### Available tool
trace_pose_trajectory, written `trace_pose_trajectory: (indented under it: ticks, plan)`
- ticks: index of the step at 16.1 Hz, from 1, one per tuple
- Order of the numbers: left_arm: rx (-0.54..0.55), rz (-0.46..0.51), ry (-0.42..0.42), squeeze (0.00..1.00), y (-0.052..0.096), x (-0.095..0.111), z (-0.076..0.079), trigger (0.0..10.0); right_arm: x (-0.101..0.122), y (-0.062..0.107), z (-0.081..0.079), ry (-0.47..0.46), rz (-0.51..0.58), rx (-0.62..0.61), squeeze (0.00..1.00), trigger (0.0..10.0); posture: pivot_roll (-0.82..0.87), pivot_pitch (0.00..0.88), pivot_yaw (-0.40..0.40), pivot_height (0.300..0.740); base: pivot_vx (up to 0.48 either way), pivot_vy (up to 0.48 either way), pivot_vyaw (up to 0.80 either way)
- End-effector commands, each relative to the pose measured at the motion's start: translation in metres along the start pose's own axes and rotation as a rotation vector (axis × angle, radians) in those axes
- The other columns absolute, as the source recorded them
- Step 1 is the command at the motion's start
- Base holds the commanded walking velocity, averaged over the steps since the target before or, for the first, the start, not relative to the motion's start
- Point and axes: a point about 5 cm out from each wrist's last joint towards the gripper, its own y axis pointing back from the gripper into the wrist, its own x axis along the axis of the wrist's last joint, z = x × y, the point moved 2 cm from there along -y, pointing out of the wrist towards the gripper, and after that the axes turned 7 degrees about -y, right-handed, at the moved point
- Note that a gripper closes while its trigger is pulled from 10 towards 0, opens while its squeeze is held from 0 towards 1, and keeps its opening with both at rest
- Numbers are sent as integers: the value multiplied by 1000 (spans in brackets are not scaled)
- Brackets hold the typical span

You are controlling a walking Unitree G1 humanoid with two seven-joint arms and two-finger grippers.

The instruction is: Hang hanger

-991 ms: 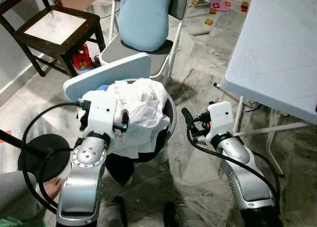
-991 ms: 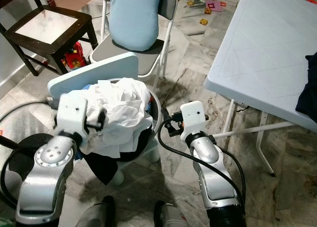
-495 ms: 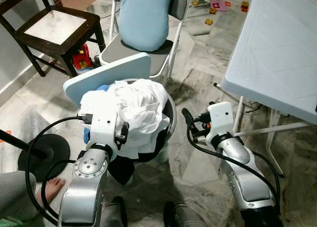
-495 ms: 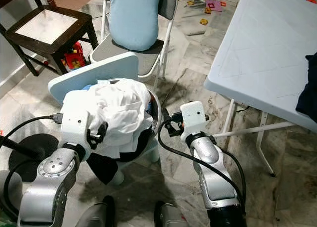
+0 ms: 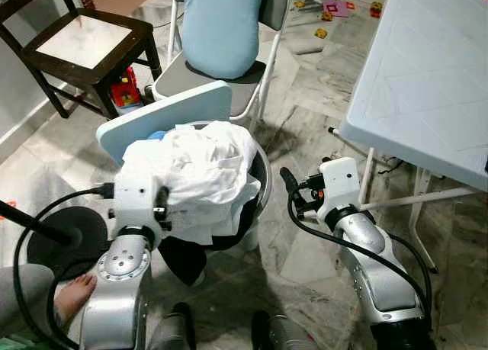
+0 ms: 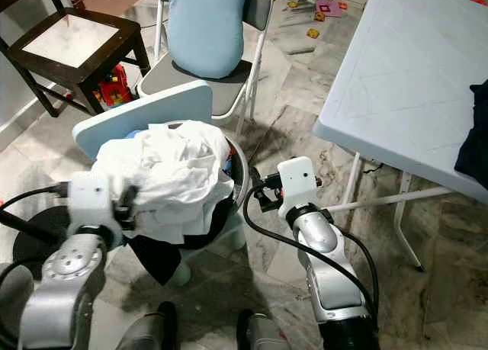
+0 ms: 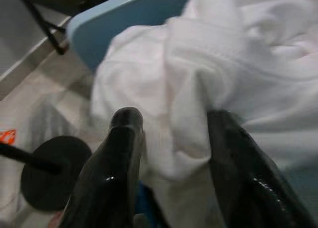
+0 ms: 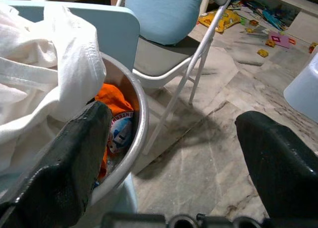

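A heap of white clothing (image 5: 210, 171) tops a round grey laundry basket (image 5: 264, 184). My left gripper (image 5: 162, 205) is at the heap's left edge. In the left wrist view its fingers (image 7: 124, 126) stand apart with a fold of the white cloth (image 7: 198, 79) hanging between them. My right gripper (image 5: 288, 188) hangs open just right of the basket, touching nothing. The right wrist view looks past its wide-spread fingers (image 8: 79, 138) at the basket rim (image 8: 138, 114) and an orange garment (image 8: 112, 101) inside.
A light blue board (image 5: 168, 113) leans behind the basket. Behind it is a folding chair with a blue cushion (image 5: 221, 30), at far left a dark wooden chair (image 5: 84, 45). A white table (image 5: 427, 75) stands at right. A black stand base (image 5: 65, 239) and a person's foot (image 5: 72, 293) are at lower left.
My left arm has drawn back to the left and down, taking its gripper from over the heap to the heap's left edge. The right arm has not moved.
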Motion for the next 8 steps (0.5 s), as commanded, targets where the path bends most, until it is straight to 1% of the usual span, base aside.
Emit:
trace_pose_trajectory:
  ticks: [1,8]
  plan:
    - [4,-18,3,0,1,-6,0,0,-6,3,1,2,-21,2,0,10000,28,256,-95,740,0,0,0]
    - [11,-18,11,0,-2,-10,1,0,-6,3,1,4,-21,3,0,10000,25,258,-98,740,0,0,0]
